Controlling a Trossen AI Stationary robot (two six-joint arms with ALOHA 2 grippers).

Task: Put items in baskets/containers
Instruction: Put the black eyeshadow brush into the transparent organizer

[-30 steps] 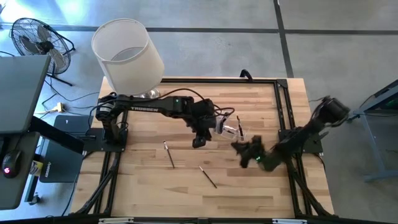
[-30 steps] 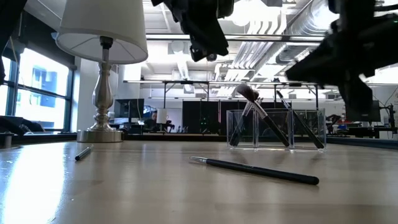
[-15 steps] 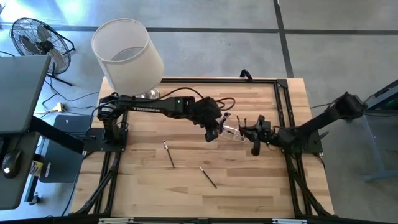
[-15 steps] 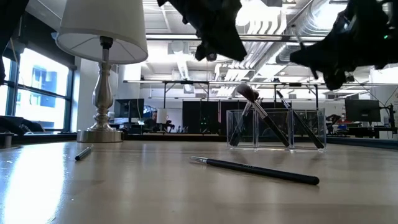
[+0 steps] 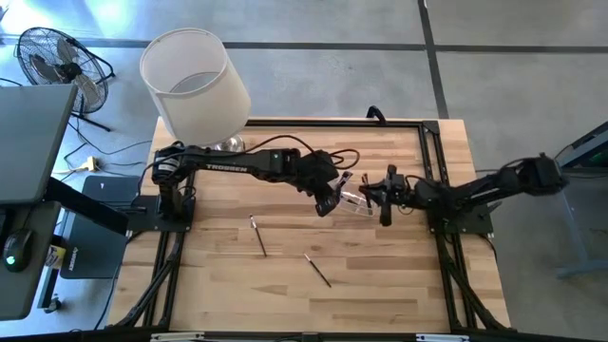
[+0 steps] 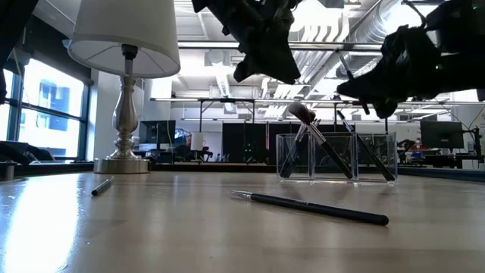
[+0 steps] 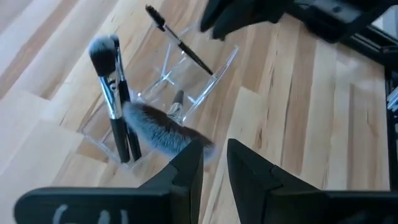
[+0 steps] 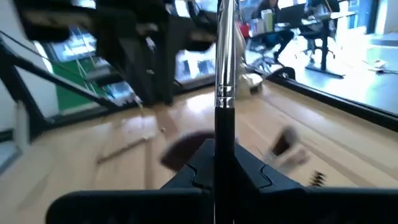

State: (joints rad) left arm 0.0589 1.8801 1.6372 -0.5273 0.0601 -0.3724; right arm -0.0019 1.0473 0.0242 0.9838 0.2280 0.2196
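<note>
A slim dark-handled brush [image 8: 224,74] with a silver ferrule is pinched in the closed right hand [image 8: 219,163]. The left hand [image 7: 214,163] is held slightly parted and empty above the clear plastic box [image 7: 163,93]; a fluffy grey brush head [image 7: 158,124] is seen just before its fingers.

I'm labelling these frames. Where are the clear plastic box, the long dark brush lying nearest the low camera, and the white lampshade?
clear plastic box [image 6: 375,155], low view, front wall.
long dark brush [image 6: 318,208], low view, mid-handle.
white lampshade [image 5: 195,81], high view, outer side.
</note>
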